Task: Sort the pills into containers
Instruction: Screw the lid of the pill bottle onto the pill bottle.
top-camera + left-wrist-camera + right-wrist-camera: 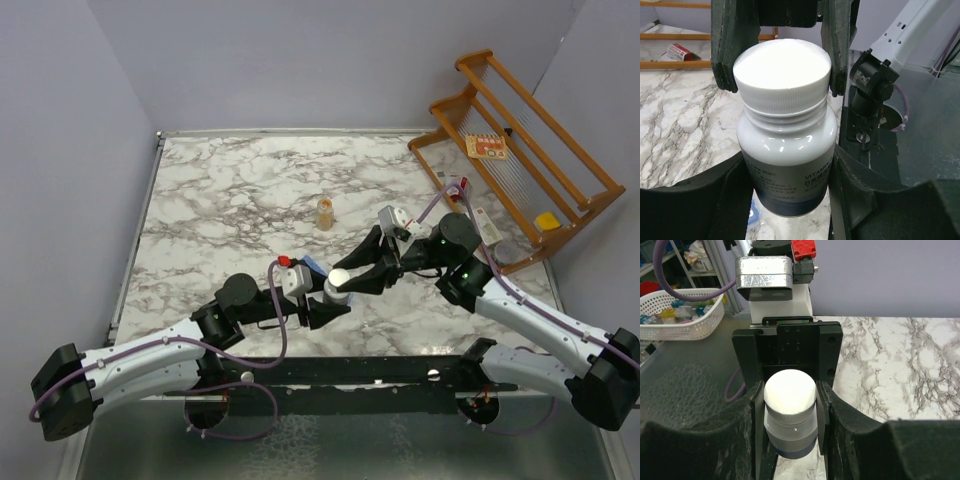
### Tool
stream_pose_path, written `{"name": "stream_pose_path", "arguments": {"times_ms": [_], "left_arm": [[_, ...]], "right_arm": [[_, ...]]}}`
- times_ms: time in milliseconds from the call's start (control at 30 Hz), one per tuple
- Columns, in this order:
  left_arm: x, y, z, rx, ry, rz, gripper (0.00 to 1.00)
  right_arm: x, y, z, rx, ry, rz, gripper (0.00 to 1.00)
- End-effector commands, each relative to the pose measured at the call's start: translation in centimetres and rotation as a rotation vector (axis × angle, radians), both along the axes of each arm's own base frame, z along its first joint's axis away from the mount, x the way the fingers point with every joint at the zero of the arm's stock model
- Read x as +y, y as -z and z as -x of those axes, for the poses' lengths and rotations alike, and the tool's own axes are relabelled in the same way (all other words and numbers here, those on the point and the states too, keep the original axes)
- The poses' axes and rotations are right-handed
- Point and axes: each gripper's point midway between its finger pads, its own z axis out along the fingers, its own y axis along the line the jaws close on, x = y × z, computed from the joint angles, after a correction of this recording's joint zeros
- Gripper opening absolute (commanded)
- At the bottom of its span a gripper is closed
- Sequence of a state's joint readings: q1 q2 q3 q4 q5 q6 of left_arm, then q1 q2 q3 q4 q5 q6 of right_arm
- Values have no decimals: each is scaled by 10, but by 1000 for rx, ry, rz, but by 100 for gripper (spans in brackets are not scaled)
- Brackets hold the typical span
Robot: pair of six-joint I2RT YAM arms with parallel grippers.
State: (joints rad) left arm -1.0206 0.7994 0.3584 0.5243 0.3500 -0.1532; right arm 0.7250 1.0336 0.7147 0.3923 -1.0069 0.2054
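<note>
My left end effector [787, 200] is clamped on the body of the white-capped bottle [786, 150], my right end effector [790, 407] clamped on its cap [790, 391].

Left arm [150, 360] & right arm [540, 320]: white shells w/ black joints. Purple cable [284, 325] loops along each. Black base rail [350, 375] btwn them. Fingers [740, 440] matte black, chunky. Left wrist: red tab [286, 262], silver cam box [764, 272].
</note>
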Motion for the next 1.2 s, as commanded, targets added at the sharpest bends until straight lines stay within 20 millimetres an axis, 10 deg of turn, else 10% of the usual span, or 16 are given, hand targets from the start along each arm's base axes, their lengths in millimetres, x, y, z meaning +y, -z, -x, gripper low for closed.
{"name": "stream_pose_path", "arguments": {"times_ms": [0,1167], "left_arm": [[6,-36,-5,-76,-52,114,0],[9,-47,-20,-185,-131,131,0]], "right_arm": [[-1,-1,3,-9,6,-9,1],[9,19,-23,43,165,155,1]]}}
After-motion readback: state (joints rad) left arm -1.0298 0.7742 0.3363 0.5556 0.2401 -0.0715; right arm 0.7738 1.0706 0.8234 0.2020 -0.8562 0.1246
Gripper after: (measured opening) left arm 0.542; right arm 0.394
